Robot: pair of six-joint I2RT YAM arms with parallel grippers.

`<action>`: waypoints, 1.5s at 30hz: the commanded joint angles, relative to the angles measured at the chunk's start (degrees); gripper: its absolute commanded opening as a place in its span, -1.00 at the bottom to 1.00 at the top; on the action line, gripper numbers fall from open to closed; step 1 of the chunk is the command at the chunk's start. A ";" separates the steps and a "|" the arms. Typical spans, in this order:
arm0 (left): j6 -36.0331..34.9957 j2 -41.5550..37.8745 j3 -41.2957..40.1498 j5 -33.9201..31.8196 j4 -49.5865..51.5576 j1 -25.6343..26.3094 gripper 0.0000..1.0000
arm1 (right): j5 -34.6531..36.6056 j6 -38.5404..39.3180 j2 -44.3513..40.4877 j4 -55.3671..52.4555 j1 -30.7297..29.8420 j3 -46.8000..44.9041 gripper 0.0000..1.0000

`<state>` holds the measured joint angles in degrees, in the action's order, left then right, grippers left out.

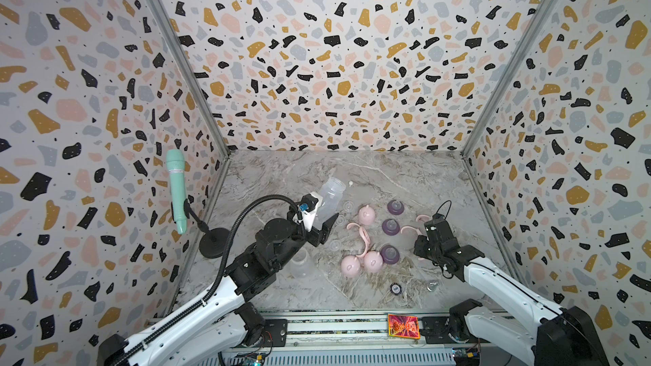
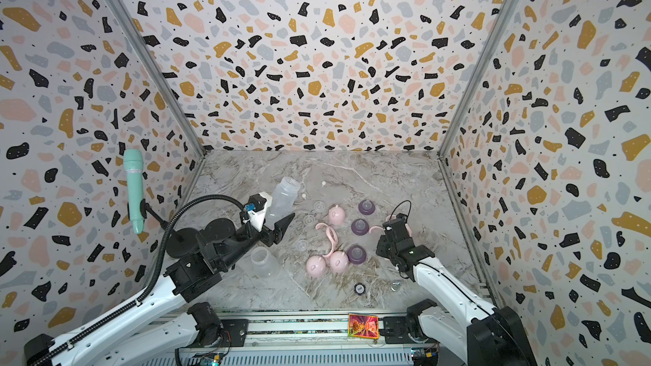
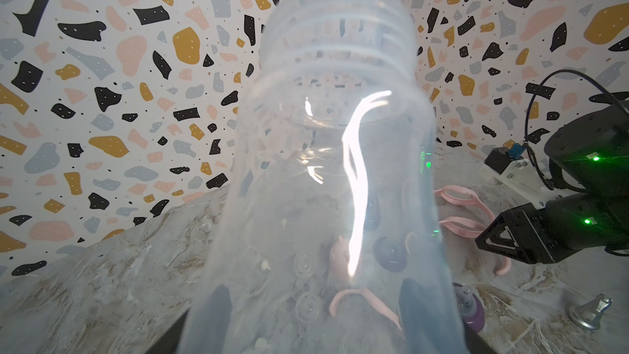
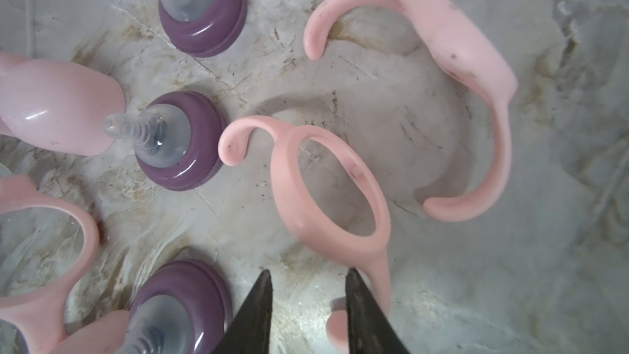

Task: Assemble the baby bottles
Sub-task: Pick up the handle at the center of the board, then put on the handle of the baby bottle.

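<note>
The left gripper (image 1: 322, 219) was clamped on the lower body of a clear bottle (image 1: 331, 196). It held the bottle raised off the marble table (image 1: 387, 177), left of centre, with the open threaded neck tilted up toward the far wall. In the left wrist view its dark fingers (image 3: 209, 318) showed on either side of the bottle's base. The left arm reached in from the near left, forearm rising and wrist angled toward the far right.

The right gripper (image 4: 308, 289) pointed steeply down at the table on the right. Its fingers stood a narrow way apart. The curled end of one handle ring (image 4: 340, 245) lay between them against one finger, but whether they pinched it could not be told. The other handle ring (image 4: 476, 73) lay just beyond, clear of the fingers. The right arm came from the near right, wrist bent downward.

Between the grippers stood three purple teat collars (image 1: 391, 227), with pink dome caps (image 1: 366, 215) and a third handle ring (image 1: 363, 237) to their left. A second clear bottle (image 1: 301, 263) sat near the left forearm.
</note>
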<state>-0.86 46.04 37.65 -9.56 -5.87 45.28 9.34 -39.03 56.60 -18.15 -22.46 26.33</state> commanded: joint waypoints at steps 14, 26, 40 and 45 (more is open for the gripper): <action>-2.27 0.55 0.19 -0.26 -1.17 -0.21 -0.43 | 3.52 -4.11 5.90 3.22 1.16 -4.45 -0.24; -2.08 0.69 0.14 1.42 -1.14 -0.22 -0.44 | 6.92 -5.49 -1.73 0.98 1.32 -4.52 -0.84; -0.51 5.54 2.81 23.12 -3.19 -0.19 -0.45 | -26.54 18.06 -13.96 37.48 -0.49 7.28 -1.00; 2.17 6.91 3.92 30.01 -5.49 -0.23 -0.46 | -26.94 29.28 -8.97 43.76 -9.71 12.69 -1.00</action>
<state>-0.84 53.21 39.03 13.91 -5.82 45.28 -13.15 -19.03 45.95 17.67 -28.38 36.16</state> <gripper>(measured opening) 0.773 0.125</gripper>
